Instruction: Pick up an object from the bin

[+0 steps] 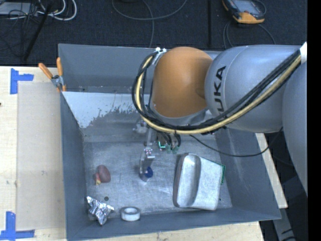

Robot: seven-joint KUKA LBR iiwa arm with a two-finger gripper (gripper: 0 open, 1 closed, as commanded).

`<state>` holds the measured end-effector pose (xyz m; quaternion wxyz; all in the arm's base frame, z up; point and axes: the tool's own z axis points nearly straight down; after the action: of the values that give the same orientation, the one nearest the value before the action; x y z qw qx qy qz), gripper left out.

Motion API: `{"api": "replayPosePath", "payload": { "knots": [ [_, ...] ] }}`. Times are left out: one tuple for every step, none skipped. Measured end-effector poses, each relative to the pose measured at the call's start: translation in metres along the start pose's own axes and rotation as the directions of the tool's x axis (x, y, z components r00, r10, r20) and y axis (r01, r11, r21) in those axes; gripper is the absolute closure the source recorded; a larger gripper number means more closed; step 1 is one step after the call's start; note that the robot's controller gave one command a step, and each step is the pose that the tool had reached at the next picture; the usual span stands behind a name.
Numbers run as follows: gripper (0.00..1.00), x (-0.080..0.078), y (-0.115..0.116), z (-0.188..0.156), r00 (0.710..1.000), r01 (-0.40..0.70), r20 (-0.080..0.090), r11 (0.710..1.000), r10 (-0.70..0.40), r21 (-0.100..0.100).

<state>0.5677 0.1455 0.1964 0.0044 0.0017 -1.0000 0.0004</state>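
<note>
My gripper (147, 160) hangs below the orange cover, near the middle of the bin floor. Right at its lower tip lies a small round blue thing (146, 173), touching it or nearly so; whether it is gripped I cannot make out. A flat grey and white pad with a green edge (197, 181) lies just to the right of the gripper. A small brown-red lump (103, 173) rests on the floor well to the left.
A crumpled piece of silver foil (99, 208) and a small white tape roll (131, 214) lie by the front wall at the lower left. The arm and its cables cover the bin's back right part.
</note>
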Motion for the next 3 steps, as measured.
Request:
{"api": "replayPosePath", "payload": {
  "knots": [
    [0.00, 0.047, 0.090, 0.128, 0.979, 0.203, 0.009, 0.979, -0.203, 0.001],
    [0.00, 0.076, 0.051, 0.097, 0.991, 0.135, 0.005, 0.991, -0.135, 0.002],
    [0.00, 0.076, 0.098, 0.094, 0.922, 0.388, 0.009, 0.922, -0.388, 0.001]
  ]
}}
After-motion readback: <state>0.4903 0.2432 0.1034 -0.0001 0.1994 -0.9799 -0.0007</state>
